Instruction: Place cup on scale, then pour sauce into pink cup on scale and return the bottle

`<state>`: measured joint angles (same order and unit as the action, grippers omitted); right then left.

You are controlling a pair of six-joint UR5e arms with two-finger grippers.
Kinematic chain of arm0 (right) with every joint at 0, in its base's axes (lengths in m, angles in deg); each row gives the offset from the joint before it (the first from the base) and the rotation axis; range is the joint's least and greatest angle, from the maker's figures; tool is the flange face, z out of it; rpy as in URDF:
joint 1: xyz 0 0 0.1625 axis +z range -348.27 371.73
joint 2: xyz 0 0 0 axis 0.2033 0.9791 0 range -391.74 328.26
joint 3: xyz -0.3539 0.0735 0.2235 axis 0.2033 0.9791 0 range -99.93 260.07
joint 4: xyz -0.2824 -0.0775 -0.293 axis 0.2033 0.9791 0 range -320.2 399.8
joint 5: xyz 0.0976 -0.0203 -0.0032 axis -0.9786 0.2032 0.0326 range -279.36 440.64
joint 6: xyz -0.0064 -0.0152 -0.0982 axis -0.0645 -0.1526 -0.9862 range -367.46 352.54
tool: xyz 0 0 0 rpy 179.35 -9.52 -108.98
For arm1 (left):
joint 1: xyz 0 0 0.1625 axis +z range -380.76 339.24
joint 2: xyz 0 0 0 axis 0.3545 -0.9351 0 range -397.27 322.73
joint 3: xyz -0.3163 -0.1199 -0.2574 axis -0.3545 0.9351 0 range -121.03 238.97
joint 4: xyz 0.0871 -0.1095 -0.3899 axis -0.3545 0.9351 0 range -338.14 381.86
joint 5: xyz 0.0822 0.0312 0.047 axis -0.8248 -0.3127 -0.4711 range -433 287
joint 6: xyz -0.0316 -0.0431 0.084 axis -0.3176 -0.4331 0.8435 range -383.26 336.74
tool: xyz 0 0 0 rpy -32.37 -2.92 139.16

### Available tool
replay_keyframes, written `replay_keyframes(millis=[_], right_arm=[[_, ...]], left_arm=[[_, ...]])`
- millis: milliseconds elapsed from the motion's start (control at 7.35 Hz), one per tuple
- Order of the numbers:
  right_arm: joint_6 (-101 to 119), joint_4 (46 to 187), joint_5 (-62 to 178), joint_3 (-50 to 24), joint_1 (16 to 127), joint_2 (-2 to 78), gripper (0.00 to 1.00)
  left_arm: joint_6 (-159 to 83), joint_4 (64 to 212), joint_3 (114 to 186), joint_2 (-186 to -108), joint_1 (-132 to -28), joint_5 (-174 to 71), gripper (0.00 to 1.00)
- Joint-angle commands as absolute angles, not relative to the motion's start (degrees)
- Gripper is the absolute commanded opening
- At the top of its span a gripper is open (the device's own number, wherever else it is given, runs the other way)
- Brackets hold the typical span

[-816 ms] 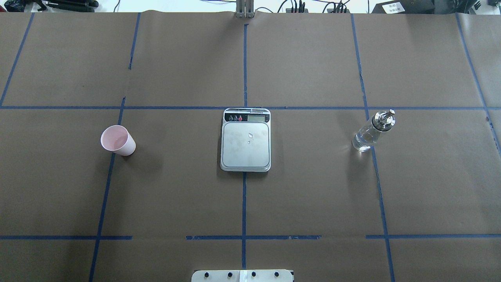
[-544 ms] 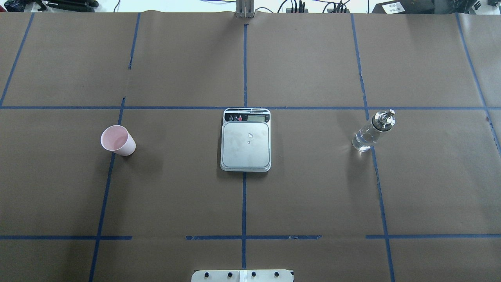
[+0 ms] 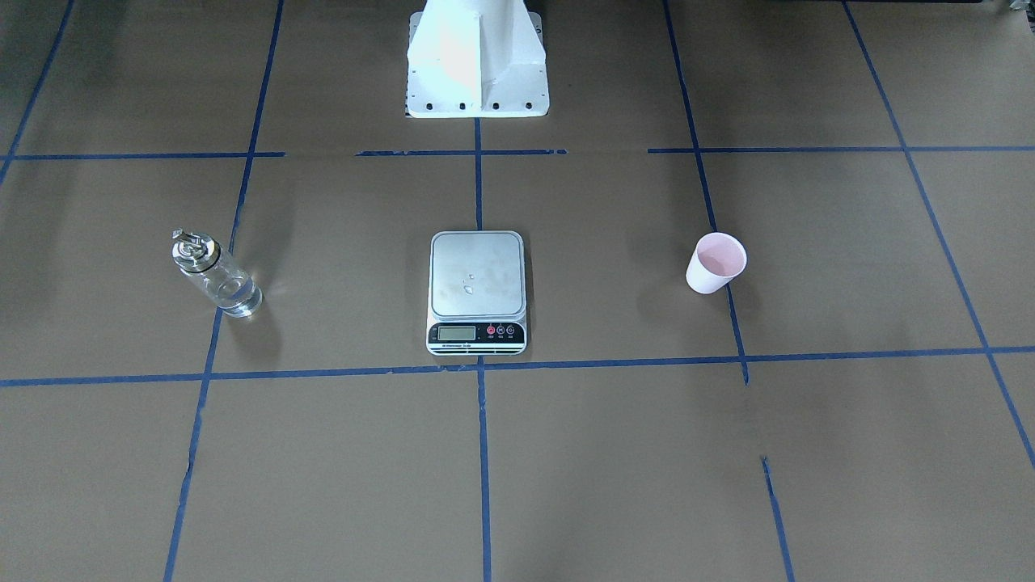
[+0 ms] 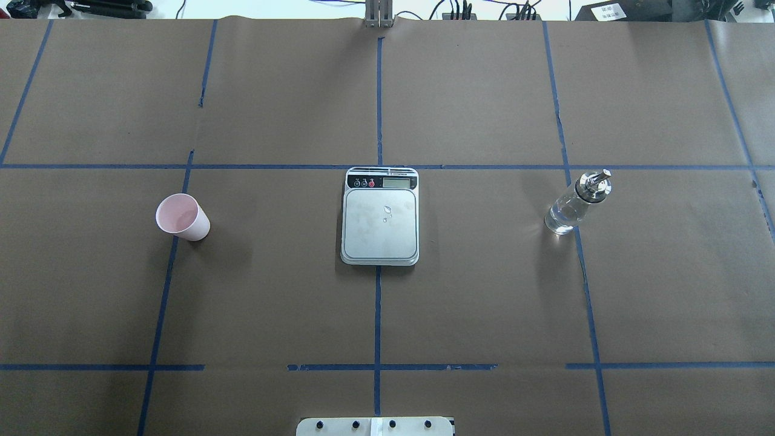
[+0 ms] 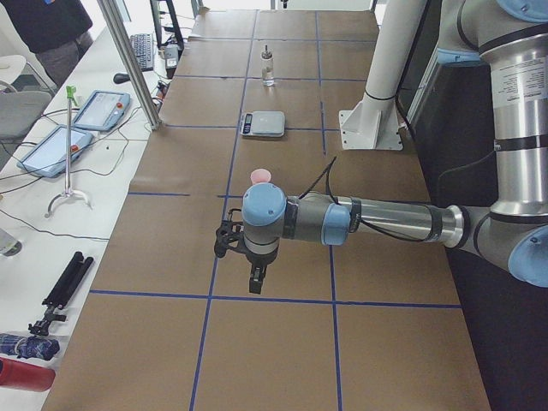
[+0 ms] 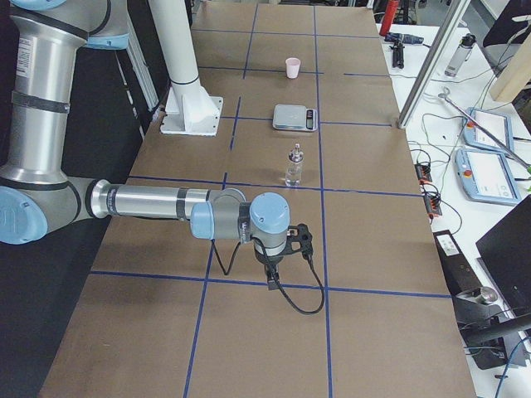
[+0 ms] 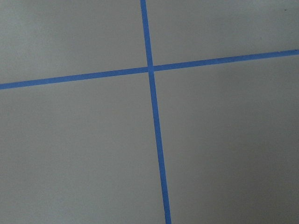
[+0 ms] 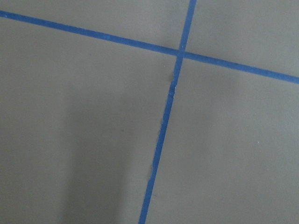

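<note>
Step in hand: the first one, cup onto scale, not yet begun as I am reading it.

- The cup (image 4: 181, 218) is standing upright on the counter (image 4: 484, 303) on the robot's left, well apart from the scale (image 4: 380, 224), on a blue tape line.
- The scale is lying at the middle of the counter, its platform carrying nothing but a couple of small droplets (image 4: 387, 210).
- The bottle (image 4: 569, 209) is standing upright on the robot's right, well apart from the scale, with the clear sauce (image 4: 560, 219) showing in its lower part.
- Neither arm is appearing in the overhead or front views. The left gripper (image 5: 255, 287) is hanging over bare counter near the robot's left end of the counter, the right gripper (image 6: 271, 280) likewise at the other end; both are pointing down and nothing seems to be in them. How far either is open, I cannot tell from the side views. Both wrist cameras are showing only tape crossings.

Next move, as judged: the left arm is sitting nearer the cup, so it is calling for a reach to the cup, a light side grasp on thin paper walls, then a level carry to the platform's middle.
</note>
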<state>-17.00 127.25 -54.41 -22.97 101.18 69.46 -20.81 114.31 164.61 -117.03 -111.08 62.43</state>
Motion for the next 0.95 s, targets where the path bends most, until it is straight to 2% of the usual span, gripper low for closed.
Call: replay_keyframes(millis=[0, 272, 816], right_arm=[[-16.8, 127.3, -54.6, -24.6, 101.1, 66.7, 1.00], [-16.0, 127.2, -54.7, -24.7, 101.2, 64.5, 1.00], [-14.9, 127.3, -55.3, -24.7, 101.2, 62.6, 1.00]], left_arm=[[-21.1, 121.3, 164.0, -119.1, -111.0, 62.2, 1.00], [-21.2, 131.9, 161.4, -124.5, -110.9, 62.8, 1.00], [-22.3, 140.4, 161.5, -125.5, -109.1, 73.1, 1.00]])
